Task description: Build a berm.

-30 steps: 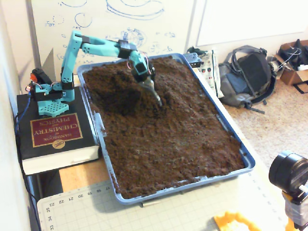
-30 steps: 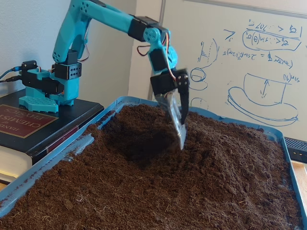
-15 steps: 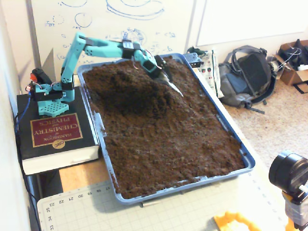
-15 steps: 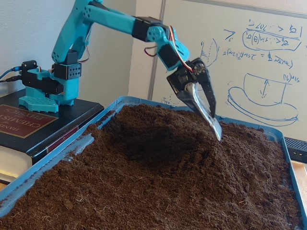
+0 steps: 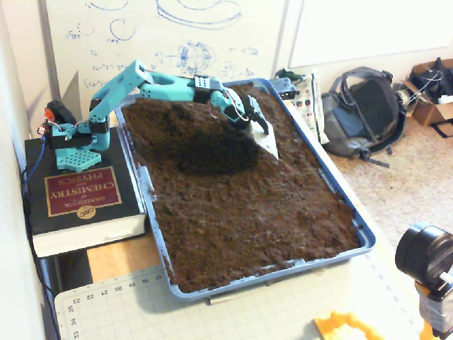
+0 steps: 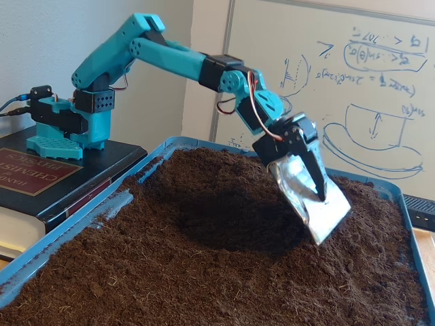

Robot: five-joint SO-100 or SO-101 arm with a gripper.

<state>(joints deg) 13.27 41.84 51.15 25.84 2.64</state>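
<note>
**Soil berm and scoop position**

Dark-brown soil forms the berm (image 5: 212, 134) (image 6: 231, 197) at the arm end of the blue tray (image 5: 354, 227) (image 6: 61, 238). We see the gripper (image 5: 263, 134) (image 6: 316, 204) clenched on a silvery scoop blade (image 6: 319, 210), its tip touching the berm's slope on the side away from the arm base.

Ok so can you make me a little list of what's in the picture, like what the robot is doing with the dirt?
robot: blue arm stretched out over the dirt, standing on a big book
gripper: holds a shiny flat scoop, tip at the soil
dirt: dark brown soil filling a blue tray
berm: raised hump at the arm's end of the tray, beside the scoop
behind: whiteboard with blue drawings
floor: grey backpack
</note>
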